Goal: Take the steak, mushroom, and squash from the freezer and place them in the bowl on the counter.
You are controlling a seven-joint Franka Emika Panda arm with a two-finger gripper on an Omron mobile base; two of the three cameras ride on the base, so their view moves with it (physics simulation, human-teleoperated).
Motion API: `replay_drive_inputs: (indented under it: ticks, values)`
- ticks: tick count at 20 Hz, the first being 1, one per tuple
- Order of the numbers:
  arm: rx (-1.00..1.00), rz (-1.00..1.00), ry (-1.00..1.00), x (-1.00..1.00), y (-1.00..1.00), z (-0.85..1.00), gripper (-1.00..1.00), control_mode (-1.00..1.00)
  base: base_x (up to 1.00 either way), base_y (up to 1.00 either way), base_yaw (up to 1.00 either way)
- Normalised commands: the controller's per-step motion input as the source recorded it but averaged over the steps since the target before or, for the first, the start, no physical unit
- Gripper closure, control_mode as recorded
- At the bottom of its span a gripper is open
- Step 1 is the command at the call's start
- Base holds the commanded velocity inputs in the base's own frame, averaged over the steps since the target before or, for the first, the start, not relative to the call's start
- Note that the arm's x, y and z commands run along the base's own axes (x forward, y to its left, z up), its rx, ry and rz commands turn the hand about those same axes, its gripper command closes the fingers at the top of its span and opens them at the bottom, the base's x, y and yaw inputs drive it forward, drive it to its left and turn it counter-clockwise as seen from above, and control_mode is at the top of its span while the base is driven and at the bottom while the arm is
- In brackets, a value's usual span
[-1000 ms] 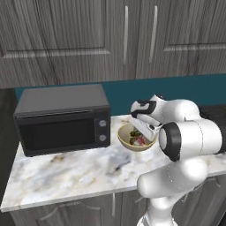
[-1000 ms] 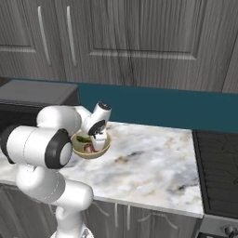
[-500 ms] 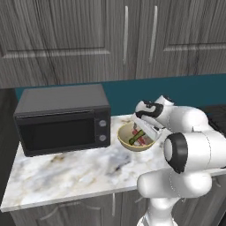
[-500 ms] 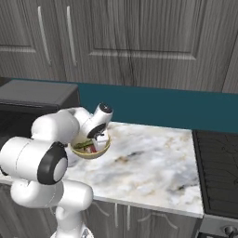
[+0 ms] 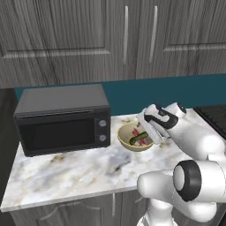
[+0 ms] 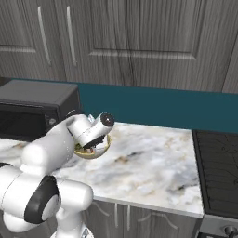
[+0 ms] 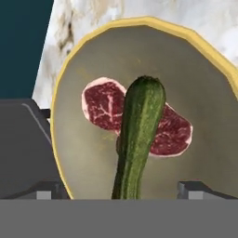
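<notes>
Jaws have spread wide since a second ago; squash [image 7: 138,139] dropped into the bowl [image 7: 69,83].
Gripper [image 7: 120,190] hangs open right above the bowl on the counter [image 5: 79,170], beside the microwave [image 5: 62,119]. Squash lies across the steak [image 7: 104,108].

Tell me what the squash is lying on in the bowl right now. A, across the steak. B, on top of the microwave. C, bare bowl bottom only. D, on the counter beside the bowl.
A: in the hand view the squash lies lengthwise over the steak, whose red meat shows on both sides of it, inside the bowl.
</notes>
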Motion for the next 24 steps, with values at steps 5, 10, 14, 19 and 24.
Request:
replay_drive_inputs:
  ticks: [5,10,14,19,24]
  values:
    - [0.17,0.0,-0.02,-0.22,-0.16,0.82,-1.0,-1.0,0.0,0.0,0.0]
    - [0.1,0.0,-0.02,-0.5,-0.21,0.68,-1.0,-1.0,0.0,0.0,0.0]
    - [0.03,0.0,-0.15,-0.87,-0.26,0.52,-1.0,-1.0,0.0,0.0,0.0]
    - [0.01,0.0,-0.19,-0.95,-0.03,0.57,-1.0,-1.0,0.0,0.0,0.0]
    - [0.0,0.0,-0.26,-1.0,0.0,0.48,-1.0,-1.0,0.0,0.0,0.0]
